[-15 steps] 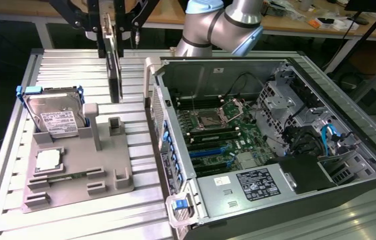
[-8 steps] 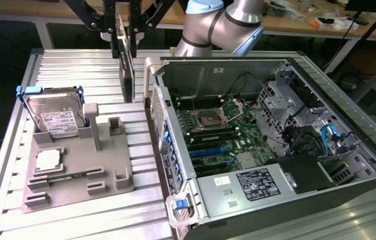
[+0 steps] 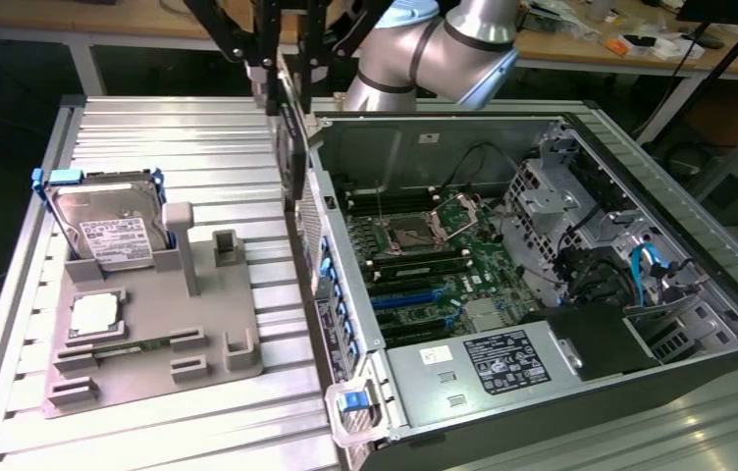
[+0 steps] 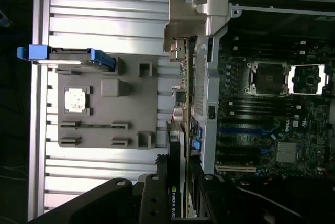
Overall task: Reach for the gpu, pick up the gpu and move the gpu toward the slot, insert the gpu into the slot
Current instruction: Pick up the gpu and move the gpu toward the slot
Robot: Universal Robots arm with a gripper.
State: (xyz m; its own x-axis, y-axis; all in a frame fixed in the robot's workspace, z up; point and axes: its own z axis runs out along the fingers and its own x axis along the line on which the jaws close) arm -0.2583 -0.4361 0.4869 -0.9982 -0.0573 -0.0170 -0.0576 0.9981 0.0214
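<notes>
From the exterior view the gpu (image 3: 287, 108) is little more than a thin dark blade, seen edge-on and hanging upright beneath the pincer (image 3: 288, 69). It is up in the air just over the rear wall of the open computer case (image 3: 474, 128), which lies on its side on the slatted metal counter (image 3: 173, 128). It is clear of the motherboard (image 3: 435, 265) and of the blue expansion slots (image 3: 408, 299). This view also takes in the silver robot arm (image 3: 435, 59), the labelled power supply (image 3: 500, 358) and the bare processor socket (image 3: 415, 234).

The wrist view gives the grip itself: the black fingers (image 4: 159, 182) of the pincer (image 4: 178, 169) sit on either side of the gpu (image 4: 177, 140), pinching it across its thickness. Here the card shows more of itself: a black shroud with an NVIDIA label between the fingers, a green board edge with small components, and a silvery bracket (image 4: 183, 22) at the end farthest from the grip. The card runs along the case wall (image 4: 209, 77), between the motherboard (image 4: 261, 119) and the grey fixture plate (image 4: 104, 124).

On that plate (image 3: 146, 334), to the exterior view's left, a hard drive (image 3: 107, 231) stands in a blue caddy and a square processor chip (image 3: 94, 314) lies flat; in the wrist view the hard drive (image 4: 68, 55) appears edge-on and the chip (image 4: 75, 100) face-up
</notes>
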